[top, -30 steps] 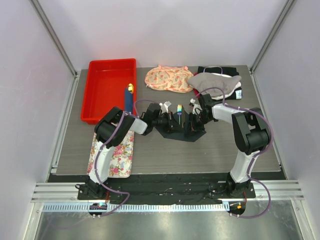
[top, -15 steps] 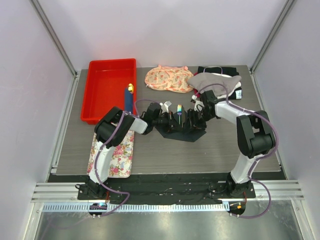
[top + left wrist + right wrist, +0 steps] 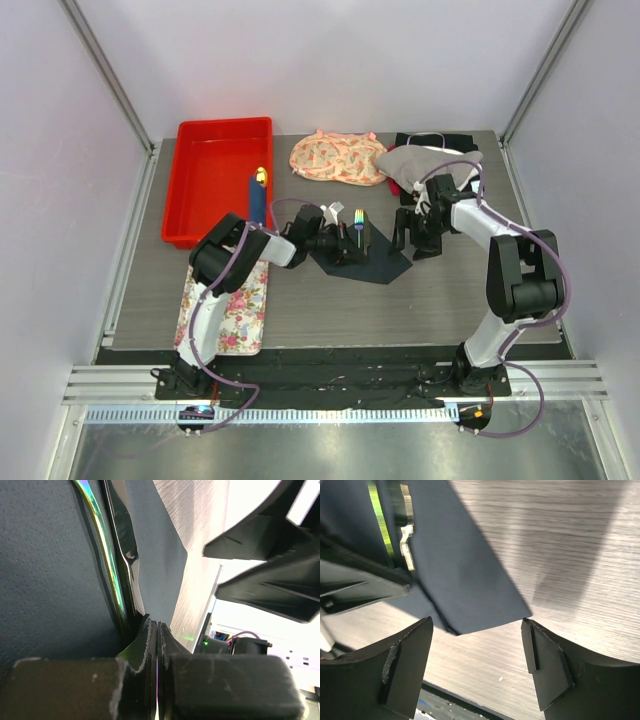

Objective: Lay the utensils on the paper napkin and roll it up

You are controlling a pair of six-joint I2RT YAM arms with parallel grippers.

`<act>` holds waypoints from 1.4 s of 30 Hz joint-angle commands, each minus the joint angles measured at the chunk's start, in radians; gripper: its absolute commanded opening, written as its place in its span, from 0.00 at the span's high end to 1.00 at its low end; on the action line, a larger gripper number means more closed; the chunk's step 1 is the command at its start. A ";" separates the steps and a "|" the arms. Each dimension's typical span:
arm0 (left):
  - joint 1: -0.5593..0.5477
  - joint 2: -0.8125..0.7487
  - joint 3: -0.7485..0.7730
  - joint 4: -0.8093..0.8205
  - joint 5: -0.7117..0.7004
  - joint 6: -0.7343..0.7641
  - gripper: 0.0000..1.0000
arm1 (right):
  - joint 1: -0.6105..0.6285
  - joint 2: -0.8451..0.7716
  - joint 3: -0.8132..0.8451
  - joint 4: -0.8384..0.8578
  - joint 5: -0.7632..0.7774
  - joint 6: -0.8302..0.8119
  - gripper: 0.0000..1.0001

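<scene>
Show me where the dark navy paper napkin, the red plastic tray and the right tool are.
dark navy paper napkin (image 3: 378, 262): top view, its flat right part.
red plastic tray (image 3: 212, 190): top view, its bare floor.
right tool (image 3: 476, 629): right wrist view, midway between its open fingertips.

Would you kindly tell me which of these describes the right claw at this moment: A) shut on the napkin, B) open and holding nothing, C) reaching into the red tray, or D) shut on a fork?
B: in the right wrist view the right claw stands wide open and grips nothing, while the paper napkin lies with its corner free on the table.
</scene>
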State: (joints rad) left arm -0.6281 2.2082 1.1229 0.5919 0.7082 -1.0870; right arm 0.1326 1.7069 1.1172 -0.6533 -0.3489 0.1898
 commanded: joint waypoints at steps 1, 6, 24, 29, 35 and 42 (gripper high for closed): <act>0.001 0.024 0.014 -0.037 -0.036 0.044 1.00 | -0.002 0.045 -0.014 0.017 0.041 0.013 0.20; 0.001 0.021 0.011 -0.035 -0.039 0.047 1.00 | -0.002 0.109 -0.023 0.041 -0.038 0.036 0.21; 0.004 0.015 0.006 -0.037 -0.038 0.050 1.00 | -0.011 0.036 -0.097 0.227 -0.375 0.191 0.43; 0.004 0.015 0.006 -0.035 -0.038 0.050 1.00 | -0.031 0.033 -0.126 0.234 -0.383 0.220 0.25; 0.005 0.010 0.008 -0.037 -0.039 0.053 1.00 | -0.070 0.011 -0.192 0.204 -0.384 0.229 0.18; 0.007 0.015 0.006 -0.033 -0.038 0.055 1.00 | -0.096 -0.003 -0.249 0.228 -0.433 0.267 0.18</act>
State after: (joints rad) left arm -0.6277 2.2082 1.1240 0.5900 0.7086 -1.0695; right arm 0.0433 1.7336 0.8944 -0.4454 -0.7528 0.4232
